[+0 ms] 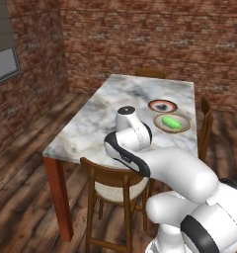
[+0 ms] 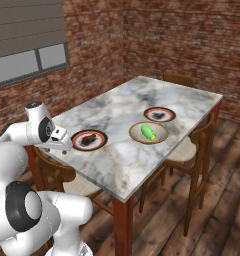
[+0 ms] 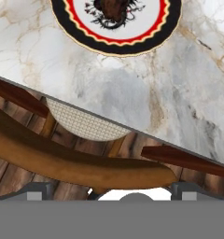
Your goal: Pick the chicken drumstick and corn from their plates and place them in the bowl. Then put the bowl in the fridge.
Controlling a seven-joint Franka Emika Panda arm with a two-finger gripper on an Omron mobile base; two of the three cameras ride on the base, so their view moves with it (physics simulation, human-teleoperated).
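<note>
jaws (image 2: 62, 145): spread wide, nothing held | chicken drumstick (image 2: 90, 137): on its plate (image 2: 78, 144) on the counter (image 2: 117, 160), just ahead of the jaws, past the chair back (image 3: 76, 163) | corn (image 2: 148, 132): already in the bowl (image 2: 134, 135), well beyond

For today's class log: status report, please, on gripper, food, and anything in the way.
Gripper open, empty. Corn in bowl; chicken drumstick on plate. Chair back under the hand.
</note>
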